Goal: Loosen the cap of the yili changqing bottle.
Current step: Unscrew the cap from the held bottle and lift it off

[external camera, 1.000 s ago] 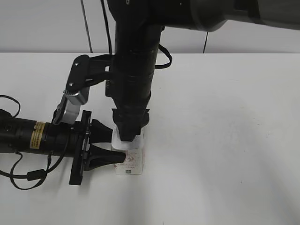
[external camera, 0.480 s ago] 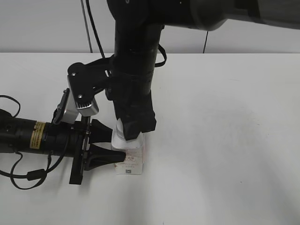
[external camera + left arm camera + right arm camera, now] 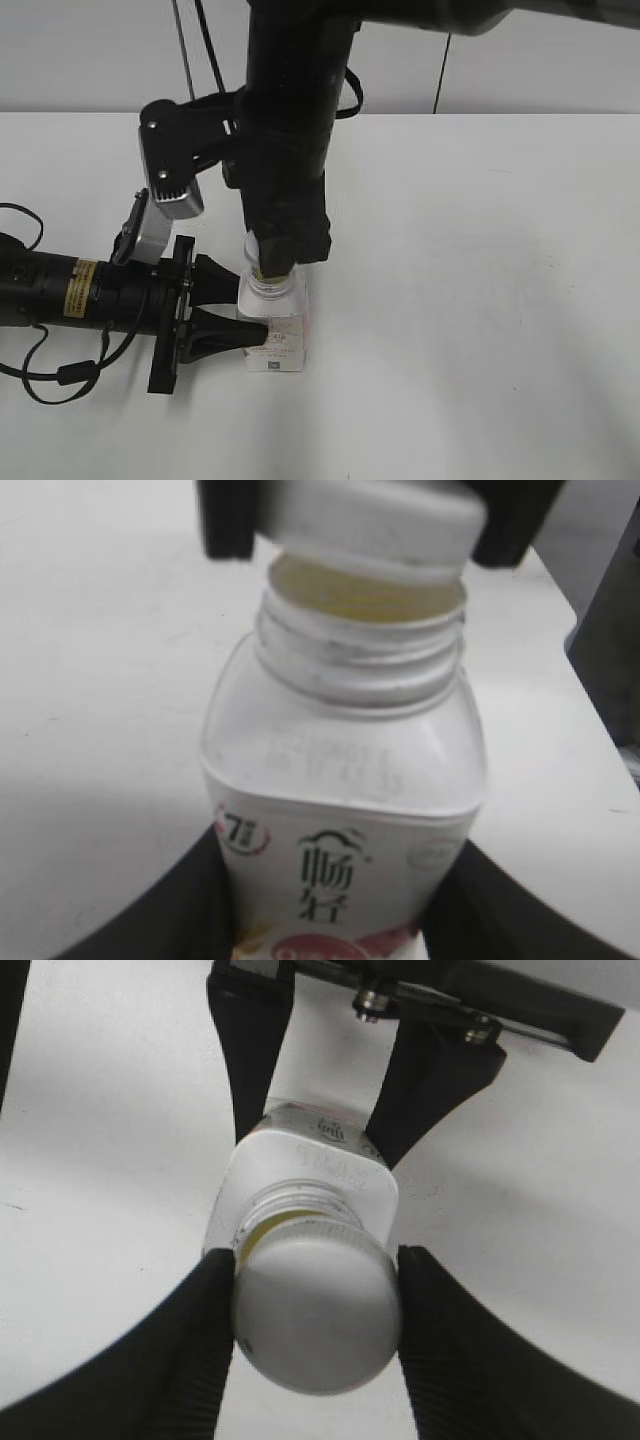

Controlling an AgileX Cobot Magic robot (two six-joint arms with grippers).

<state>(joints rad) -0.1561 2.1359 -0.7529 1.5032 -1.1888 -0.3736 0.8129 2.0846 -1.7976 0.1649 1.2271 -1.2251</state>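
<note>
The yili changqing bottle [image 3: 275, 335] stands upright on the white table, a small squarish white bottle with black characters and pink-red print [image 3: 340, 850]. My left gripper [image 3: 235, 315] is shut on its body from the left, a finger on each side [image 3: 335, 920]. My right gripper [image 3: 272, 268] comes down from above and is shut on the white cap [image 3: 315, 1325]. The cap [image 3: 365, 520] is lifted clear of the threaded neck [image 3: 360, 660], with a gap showing the yellowish rim. The bottle body shows below the cap in the right wrist view [image 3: 310, 1175].
The white table [image 3: 480, 300] stretches to the right and front of the bottle. The left arm's black body [image 3: 70, 290] and its cables lie along the table at the left. The right arm's dark column [image 3: 290, 120] stands over the bottle.
My right gripper has turned about its axis and risen a little, taking the cap up off the neck. The threaded neck now shows. The left gripper and bottle have stayed still.
</note>
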